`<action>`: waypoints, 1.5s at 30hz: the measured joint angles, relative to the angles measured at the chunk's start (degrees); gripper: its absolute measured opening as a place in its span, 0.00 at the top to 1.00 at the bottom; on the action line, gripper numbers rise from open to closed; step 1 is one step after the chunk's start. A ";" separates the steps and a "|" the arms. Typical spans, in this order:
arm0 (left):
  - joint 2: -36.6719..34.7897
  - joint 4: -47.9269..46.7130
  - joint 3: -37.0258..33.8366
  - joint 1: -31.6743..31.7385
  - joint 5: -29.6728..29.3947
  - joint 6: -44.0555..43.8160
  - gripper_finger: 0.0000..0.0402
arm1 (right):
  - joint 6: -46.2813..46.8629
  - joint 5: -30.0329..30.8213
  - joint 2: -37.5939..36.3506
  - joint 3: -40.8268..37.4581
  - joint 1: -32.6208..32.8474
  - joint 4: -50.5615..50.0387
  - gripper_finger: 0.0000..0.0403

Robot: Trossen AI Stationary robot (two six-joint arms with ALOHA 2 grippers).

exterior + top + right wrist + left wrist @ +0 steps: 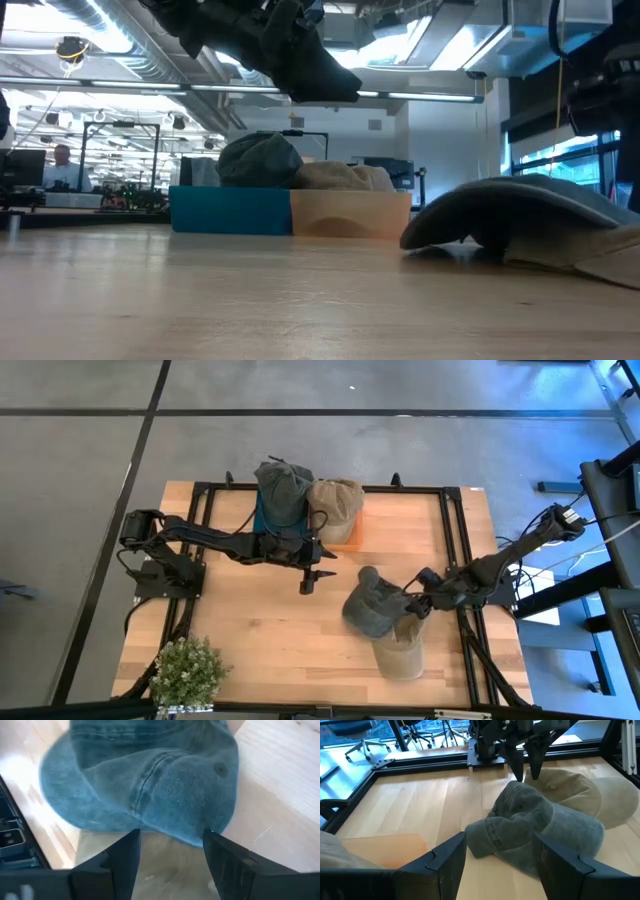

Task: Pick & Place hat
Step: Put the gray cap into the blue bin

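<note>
A grey-green cap (368, 607) lies on the table right of centre, its near side resting on a beige cap (401, 653) under it. The low view shows the grey-green cap (530, 212) the same way. My right gripper (413, 603) is open and points down at the cap's crown (150, 780) from the table's right side. My left gripper (308, 577) is open and hangs high over the table's middle, left of the caps (540, 820). Another grey-green cap (280, 485) sits in a blue bin, and another beige cap (336, 500) sits in a tan bin. My right gripper (527, 770) has its open fingertips right at the top of the grey-green cap's crown (530, 790), coming from above. I cannot tell whether they touch it.
The blue bin (230, 210) and tan bin (350, 217) stand side by side at the table's far edge. A potted plant (187, 670) sits at the near left corner. Black frame rails (455, 530) run along the table's sides. Bare wood lies between the bins and the caps.
</note>
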 joint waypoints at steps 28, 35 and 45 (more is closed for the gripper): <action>-0.02 0.21 0.01 0.00 -0.31 0.41 0.46 | 6.25 3.48 0.18 -2.67 0.02 -0.34 0.46; -0.04 0.21 0.02 0.00 -0.29 0.42 0.46 | -0.28 5.93 0.20 -2.79 0.02 3.37 0.46; -0.07 0.21 0.02 0.00 -0.57 0.42 0.46 | -6.67 7.83 0.30 -2.81 0.02 7.93 0.55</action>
